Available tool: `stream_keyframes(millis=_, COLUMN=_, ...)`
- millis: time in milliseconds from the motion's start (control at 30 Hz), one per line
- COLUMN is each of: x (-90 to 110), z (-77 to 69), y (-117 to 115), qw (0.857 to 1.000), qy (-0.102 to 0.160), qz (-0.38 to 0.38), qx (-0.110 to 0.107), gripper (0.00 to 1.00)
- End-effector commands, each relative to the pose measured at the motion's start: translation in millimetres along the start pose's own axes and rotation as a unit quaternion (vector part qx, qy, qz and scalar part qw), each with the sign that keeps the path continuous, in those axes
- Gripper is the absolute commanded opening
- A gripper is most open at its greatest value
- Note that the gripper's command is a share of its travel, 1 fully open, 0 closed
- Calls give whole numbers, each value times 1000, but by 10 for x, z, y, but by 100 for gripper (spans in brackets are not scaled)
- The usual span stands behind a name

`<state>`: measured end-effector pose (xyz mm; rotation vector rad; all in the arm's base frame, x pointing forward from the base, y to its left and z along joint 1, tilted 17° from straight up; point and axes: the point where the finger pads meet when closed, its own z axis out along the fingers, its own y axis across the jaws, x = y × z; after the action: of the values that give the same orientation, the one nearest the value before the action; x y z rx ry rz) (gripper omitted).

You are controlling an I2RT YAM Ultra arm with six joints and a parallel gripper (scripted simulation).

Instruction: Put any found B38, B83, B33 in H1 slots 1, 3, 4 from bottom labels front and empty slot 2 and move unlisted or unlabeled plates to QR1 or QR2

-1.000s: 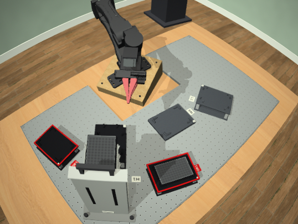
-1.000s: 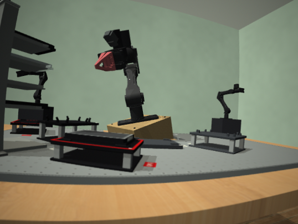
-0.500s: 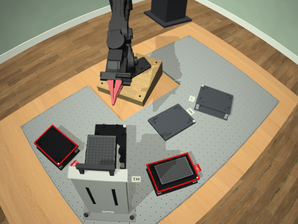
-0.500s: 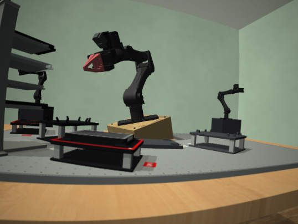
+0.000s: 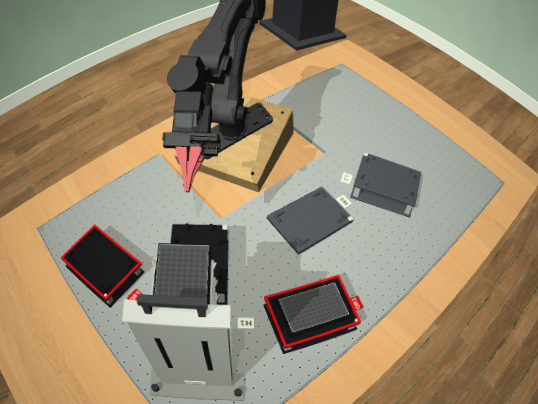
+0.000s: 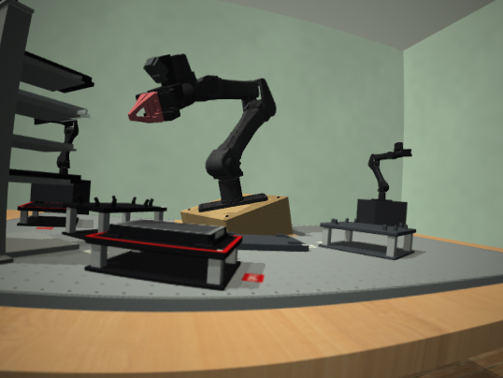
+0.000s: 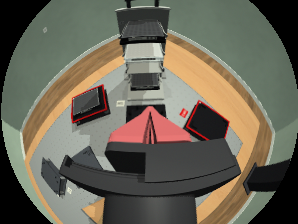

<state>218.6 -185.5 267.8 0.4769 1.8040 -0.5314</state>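
Well above the deck, gripper (image 5: 188, 186) (pinched, empty) faces hotel (image 5: 176, 320).

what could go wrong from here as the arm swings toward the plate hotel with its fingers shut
The red-fingered gripper is shut and holds nothing; if it arrives that way it could only push a plate, and a crooked push might skew it.

The grey well plate juts from the front of the white plate hotel, so an advancing gripper might clip it.

Pale green walls (image 6: 327, 70) with a white skirting board (image 5: 100, 55) enclose a brown plank floor (image 5: 75, 120), where a light wooden table (image 6: 234, 337) stands under even light.
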Motion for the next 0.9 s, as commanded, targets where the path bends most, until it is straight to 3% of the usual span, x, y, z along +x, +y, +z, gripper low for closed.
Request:
stream_keyframes(millis=0, x=-76, z=-19, y=71, qw=1000, qy=-12, qz=-8, qx=-22, gripper=0)
stream_keyframes(millis=100, x=-76, z=-19, y=71, qw=1000, qy=-12, qz=-8, qx=-22, gripper=0)
stream_keyframes(millis=133, x=-104, z=-36, y=71, qw=1000, qy=-12, qz=-8, qx=-22, gripper=100)
stream_keyframes(millis=867, x=-648, z=-364, y=64, qw=1000, qy=-12, qz=-8, qx=-22, gripper=100)
